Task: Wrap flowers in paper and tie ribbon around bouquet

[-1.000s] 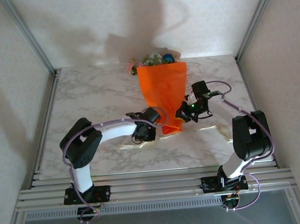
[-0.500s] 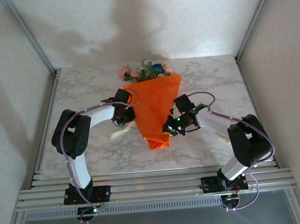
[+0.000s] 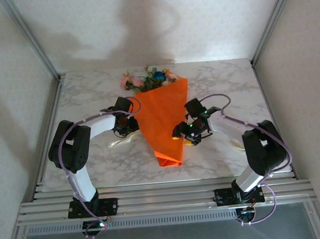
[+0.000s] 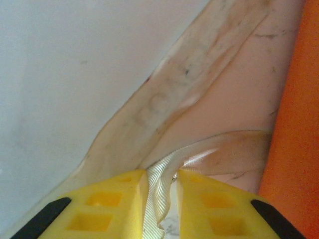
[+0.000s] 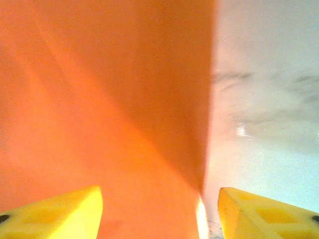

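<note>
Marble-patterned white tabletop [image 3: 86, 97] carries the bouquet [image 3: 162, 116], a bright orange paper cone lying mid-table, its wide mouth toward the far edge and its folded narrow tip toward the arm bases. Pink and blue artificial flowers [image 3: 146, 79] with green leaves spill from the mouth, close to the table's far edge.

The left gripper [image 3: 130, 123] sits against the cone's left edge, about halfway down it. In the left wrist view its yellow fingers [image 4: 114, 199] stand close together with the thin cream-white fabric ribbon [image 4: 164, 174] lying loose between them. The ribbon's loose length curls over the marble just beside the orange paper.

The right gripper [image 3: 184, 137] sits at the cone's right edge, nearer the tip, jaws wide apart. In the right wrist view the cone's straight right edge runs between the two yellow fingertips [image 5: 55, 211], orange on one side and bare marble on the other.

Bare marble spreads broadly left of the cone and right of it, out to the silver metal rails [image 3: 52, 106] bounding the table's sides.
</note>
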You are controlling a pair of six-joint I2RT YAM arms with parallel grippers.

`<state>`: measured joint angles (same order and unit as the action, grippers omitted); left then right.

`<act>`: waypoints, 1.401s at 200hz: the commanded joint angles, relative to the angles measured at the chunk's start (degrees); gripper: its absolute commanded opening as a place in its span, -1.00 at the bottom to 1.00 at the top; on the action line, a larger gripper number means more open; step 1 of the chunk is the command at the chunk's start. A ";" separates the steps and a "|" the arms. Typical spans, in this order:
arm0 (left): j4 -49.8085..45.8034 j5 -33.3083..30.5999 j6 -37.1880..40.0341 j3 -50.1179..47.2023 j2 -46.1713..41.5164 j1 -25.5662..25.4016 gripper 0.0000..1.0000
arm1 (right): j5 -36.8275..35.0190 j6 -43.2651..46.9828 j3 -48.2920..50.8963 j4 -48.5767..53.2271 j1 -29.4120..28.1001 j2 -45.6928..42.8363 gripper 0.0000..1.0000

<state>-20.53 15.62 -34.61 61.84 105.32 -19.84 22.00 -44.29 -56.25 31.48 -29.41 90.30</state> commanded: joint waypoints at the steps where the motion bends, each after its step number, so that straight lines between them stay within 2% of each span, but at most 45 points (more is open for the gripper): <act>1: -4.47 1.21 -2.96 -3.42 -0.23 0.66 -0.54 | -9.65 -1.92 -1.66 9.24 7.03 -6.69 0.34; 32: -1.87 3.87 -6.68 -6.21 -2.36 1.70 -0.50 | -15.57 -5.43 -0.51 14.53 20.94 -9.08 0.37; 49: -0.56 5.93 -8.37 -7.08 -2.83 2.47 -0.50 | -16.51 -11.25 0.58 14.73 28.10 -8.76 0.34; 78: 0.95 8.17 -9.93 -8.12 -3.16 3.38 -0.52 | -17.24 -20.83 -0.29 13.69 33.44 -5.46 0.29; 104: 2.27 9.40 -11.01 -9.23 -3.70 4.39 -0.52 | -19.85 -24.86 -2.69 15.95 35.17 -0.69 0.29; 141: 2.05 9.37 -11.52 -9.97 -5.11 6.51 -0.45 | -22.75 -27.27 -4.14 14.14 36.74 5.91 0.26; 159: 1.32 8.38 -11.51 -10.40 -6.71 8.30 -0.27 | -24.59 -25.09 -5.28 12.02 37.28 9.32 -0.04; 177: 0.94 8.65 -11.06 -10.61 -7.82 10.00 -0.17 | -25.32 -20.79 -8.22 11.55 37.28 12.42 -0.52; 190: -0.09 8.60 -10.48 -9.99 -7.81 10.93 -0.13 | -25.07 -17.99 -10.22 11.87 36.94 13.66 -0.76; 209: -2.45 6.31 -8.90 -7.40 -8.09 11.50 -0.04 | -26.34 -15.23 -11.70 12.15 35.66 13.34 -0.82; 223: -6.20 3.30 -6.86 -3.21 -8.11 11.32 -0.04 | -27.62 -13.94 -12.44 12.57 34.76 12.73 -1.00; 252: -15.08 -6.47 -1.69 6.39 -7.30 9.89 0.11 | -29.42 -13.01 -13.19 14.11 33.52 12.88 -1.00; 280: -18.71 -10.47 4.97 10.57 -2.92 8.17 0.20 | -29.56 -12.38 -12.48 13.40 33.45 11.94 -1.00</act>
<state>-31.29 12.32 -37.36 69.47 98.45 -10.02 -4.99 -58.26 -68.27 42.92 4.12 103.70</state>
